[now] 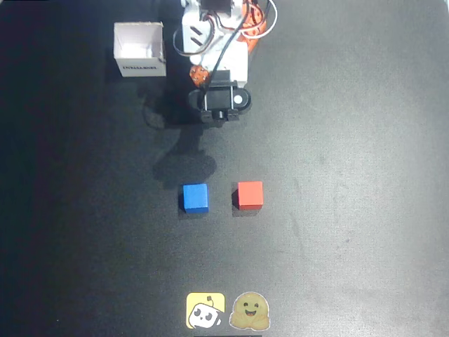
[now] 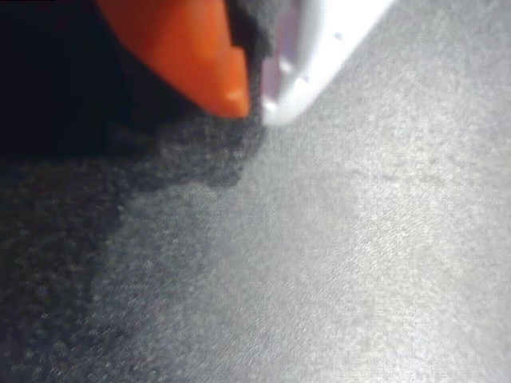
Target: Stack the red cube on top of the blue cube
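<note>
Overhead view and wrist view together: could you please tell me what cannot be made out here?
- Pincer: the wrist view's top edge cuts off all but its close-set tips.
- White box: label print too small to read, overhead view.
- Red cube and blue cube: side faces mostly hidden from above.

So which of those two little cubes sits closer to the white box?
The small matte blue cube. In the overhead view it lies left of the matching red cube, on the side of the open white cardboard box.

Overhead looks straight down; wrist cam near mat (image 2: 359, 263).
</note>
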